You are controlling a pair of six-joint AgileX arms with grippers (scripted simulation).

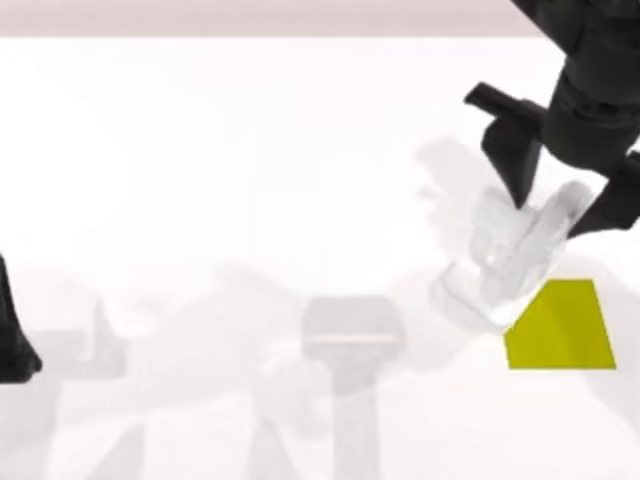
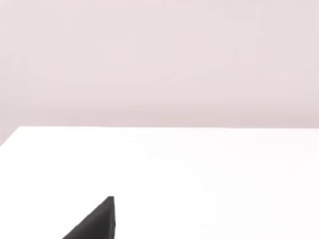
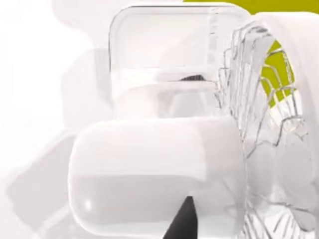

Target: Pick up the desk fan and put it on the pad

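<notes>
My right gripper (image 1: 545,205) grasps the white desk fan (image 1: 510,245), held just beside the olive-yellow pad (image 1: 562,328)'s left corner, so setting it down there remains; my left arm idles far off.

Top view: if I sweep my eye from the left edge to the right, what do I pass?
Left arm parked at the left edge → desk fan, held by the right gripper → pad.

Beside the pad (image 1: 562,328), the desk fan (image 1: 505,250) blends into the white surface (image 1: 250,150), its outline hard to trace, and the right pincer (image 1: 550,205), cut by the frame edge, partly covers it.
</notes>
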